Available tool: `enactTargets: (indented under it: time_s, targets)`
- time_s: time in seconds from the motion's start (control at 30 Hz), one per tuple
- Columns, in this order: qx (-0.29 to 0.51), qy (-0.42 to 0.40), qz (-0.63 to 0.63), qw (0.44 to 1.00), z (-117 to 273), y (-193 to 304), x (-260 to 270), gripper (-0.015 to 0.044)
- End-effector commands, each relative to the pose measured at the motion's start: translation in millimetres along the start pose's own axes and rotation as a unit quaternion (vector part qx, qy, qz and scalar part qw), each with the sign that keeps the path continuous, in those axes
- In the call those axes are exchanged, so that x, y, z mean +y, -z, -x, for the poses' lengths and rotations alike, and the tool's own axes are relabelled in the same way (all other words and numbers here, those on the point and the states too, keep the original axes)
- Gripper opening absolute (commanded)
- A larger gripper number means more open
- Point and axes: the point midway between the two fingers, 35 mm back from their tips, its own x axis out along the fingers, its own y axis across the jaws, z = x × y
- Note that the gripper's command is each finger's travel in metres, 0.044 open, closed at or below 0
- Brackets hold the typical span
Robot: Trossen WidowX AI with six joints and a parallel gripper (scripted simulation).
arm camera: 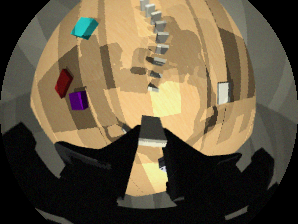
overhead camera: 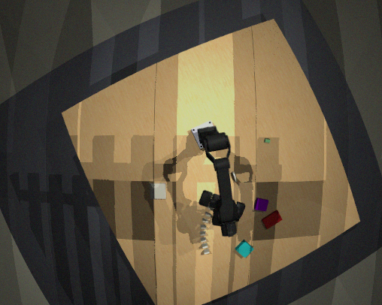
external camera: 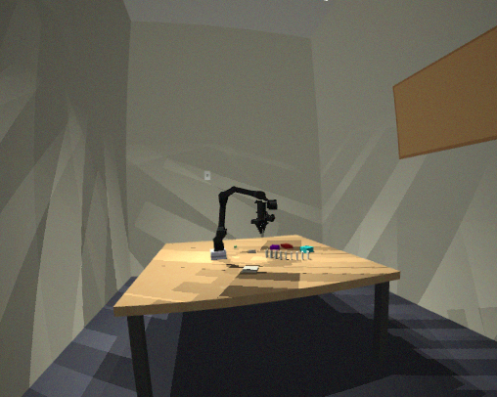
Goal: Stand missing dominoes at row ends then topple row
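Note:
My gripper [arm camera: 151, 129] [external camera: 262, 233] is shut on a grey domino [arm camera: 152, 127], which hangs between the fingertips above the table. The arm hides the fingertips in the top view. A curved row of several standing grey dominoes [overhead camera: 203, 239] [external camera: 286, 255] [arm camera: 161, 37] runs from close beside the arm's head towards the table's lower edge in the top view. In the wrist view the row is ahead of the fingers, with its near end closest to the held domino. Another pale domino [overhead camera: 234, 176] lies on the table beside the arm, apart from the row.
A purple block [overhead camera: 261, 204] [arm camera: 78, 101], a red block [overhead camera: 271, 219] [arm camera: 63, 83] and a teal block [overhead camera: 244, 249] [arm camera: 85, 27] lie on one side of the row. A white square [overhead camera: 159, 191] [arm camera: 223, 93] lies on the other side. A small green cube [overhead camera: 267, 140] is farther off.

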Motion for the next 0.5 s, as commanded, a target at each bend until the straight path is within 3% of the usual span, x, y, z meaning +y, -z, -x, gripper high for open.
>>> enactTargets:
  time_s: [0.0, 0.13, 0.47]
  targets:
    - [-0.005, -0.003, -0.025, 1.000, 2.2, 1.7, -3.3, 0.0107]
    - [-0.005, -0.003, -0.025, 1.000, -1.2, 1.0, -2.8, 0.0107]
    - [-0.006, -0.003, -0.025, 1.000, -51.4, -5.7, 0.9, 0.0107]
